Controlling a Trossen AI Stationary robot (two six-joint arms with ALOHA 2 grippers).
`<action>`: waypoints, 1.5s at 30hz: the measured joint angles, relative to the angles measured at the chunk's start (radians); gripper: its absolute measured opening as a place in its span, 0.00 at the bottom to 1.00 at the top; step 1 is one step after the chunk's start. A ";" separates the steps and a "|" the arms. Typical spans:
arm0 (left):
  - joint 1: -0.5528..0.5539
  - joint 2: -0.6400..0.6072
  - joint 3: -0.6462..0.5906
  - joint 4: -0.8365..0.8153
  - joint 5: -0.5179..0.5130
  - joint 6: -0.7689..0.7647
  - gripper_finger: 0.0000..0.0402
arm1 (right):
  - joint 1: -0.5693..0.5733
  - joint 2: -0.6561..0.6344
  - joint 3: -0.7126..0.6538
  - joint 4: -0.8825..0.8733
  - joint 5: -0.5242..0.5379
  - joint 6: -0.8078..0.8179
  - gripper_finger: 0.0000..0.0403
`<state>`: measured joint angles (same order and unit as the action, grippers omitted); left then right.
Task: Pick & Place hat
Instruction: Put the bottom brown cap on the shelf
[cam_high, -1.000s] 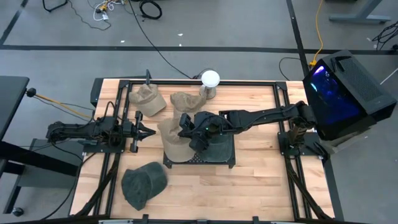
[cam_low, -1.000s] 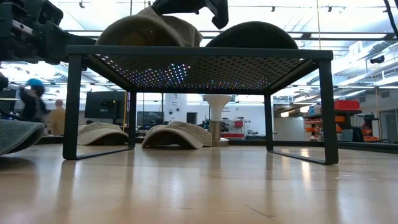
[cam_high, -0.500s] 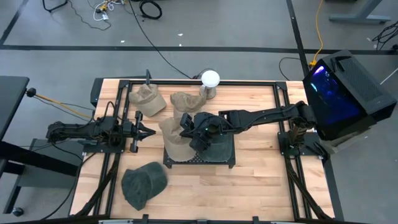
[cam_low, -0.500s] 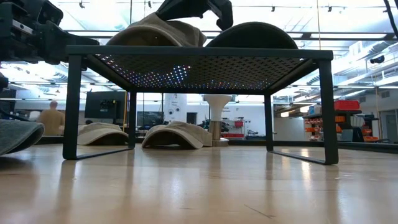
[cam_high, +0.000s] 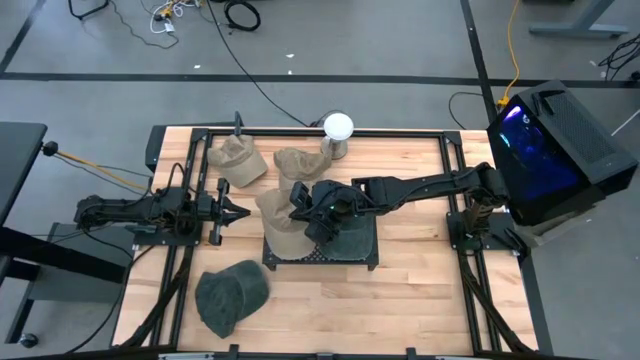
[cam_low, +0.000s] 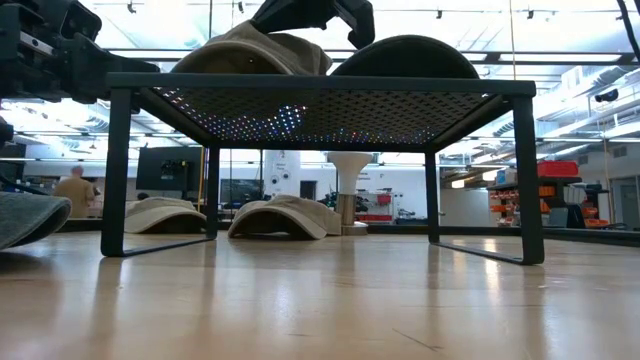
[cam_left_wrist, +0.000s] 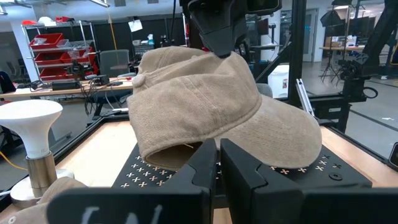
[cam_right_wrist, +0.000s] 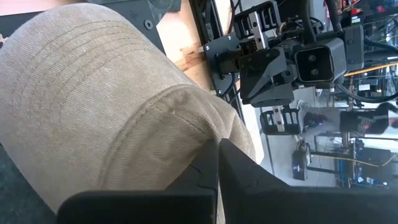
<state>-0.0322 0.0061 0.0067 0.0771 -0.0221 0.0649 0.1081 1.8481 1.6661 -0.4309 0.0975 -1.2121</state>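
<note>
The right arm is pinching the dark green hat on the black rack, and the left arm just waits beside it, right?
Not quite. The right gripper is pinching the tan hat on the black rack, as the high view shows. The left gripper does wait beside it.

No readable text, label or number shows anywhere (not even on the caps).

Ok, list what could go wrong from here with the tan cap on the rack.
The right gripper pinches only the crown of the tan cap, so the fabric could slip free. The cap's brim is over the black mesh rack near its left edge, so it may slide off if released there. A dark cap sits right beside it and could get nudged.
</note>
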 joint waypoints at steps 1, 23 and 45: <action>0.000 0.000 0.000 0.000 0.000 0.000 0.07 | 0.000 0.000 0.000 0.000 0.000 0.000 0.00; 0.000 0.000 0.000 0.000 0.000 0.000 0.07 | 0.000 0.000 0.000 -0.022 0.000 0.019 0.00; 0.000 0.000 0.000 0.000 0.000 0.000 0.07 | -0.002 0.000 0.000 -0.022 0.000 0.029 0.13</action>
<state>-0.0322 0.0061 0.0067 0.0770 -0.0223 0.0647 0.1059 1.8481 1.6661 -0.4528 0.0973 -1.1828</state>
